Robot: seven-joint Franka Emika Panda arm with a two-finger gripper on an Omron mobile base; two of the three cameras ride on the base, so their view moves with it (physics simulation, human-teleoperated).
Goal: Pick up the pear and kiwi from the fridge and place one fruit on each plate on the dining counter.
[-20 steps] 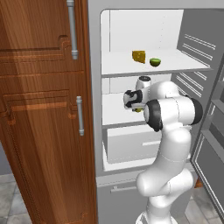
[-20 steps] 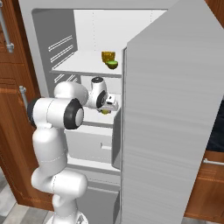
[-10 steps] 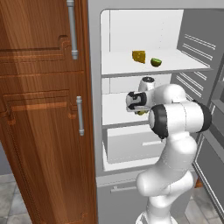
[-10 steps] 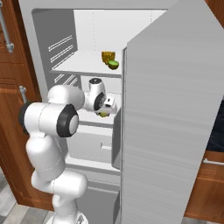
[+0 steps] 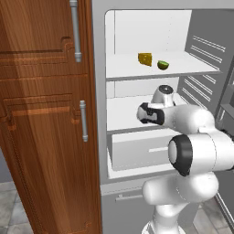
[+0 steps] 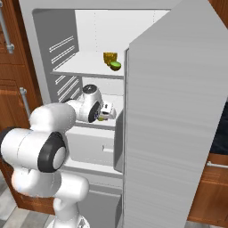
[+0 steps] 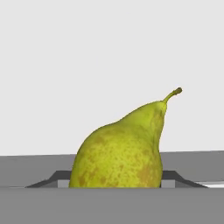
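Note:
The pear [image 7: 122,148], yellow-green and speckled with its stem up to the right, sits between my gripper's [image 7: 117,181] dark fingertips [image 7: 174,177], which press on both of its sides. In the base views the gripper [image 5: 145,114] hovers over the middle shelf of the open fridge [image 5: 151,36], and a bit of the pear [image 6: 102,118] shows under the hand [image 6: 107,111]. The kiwi [image 5: 162,65] lies on the upper shelf, also visible as the kiwi [image 6: 116,66] in the right base view. The plates and the dining counter are out of view.
An orange-yellow cheese wedge [image 5: 145,59] stands just left of the kiwi. A white drawer [image 5: 137,153] is below the middle shelf. The grey fridge door [image 6: 178,111] stands open on the right, and a brown wooden cabinet [image 5: 45,114] flanks the left.
The arm's big elbow joint has swung out toward the cameras and lower. The hand with the pear has shifted slightly back and down over the middle shelf.

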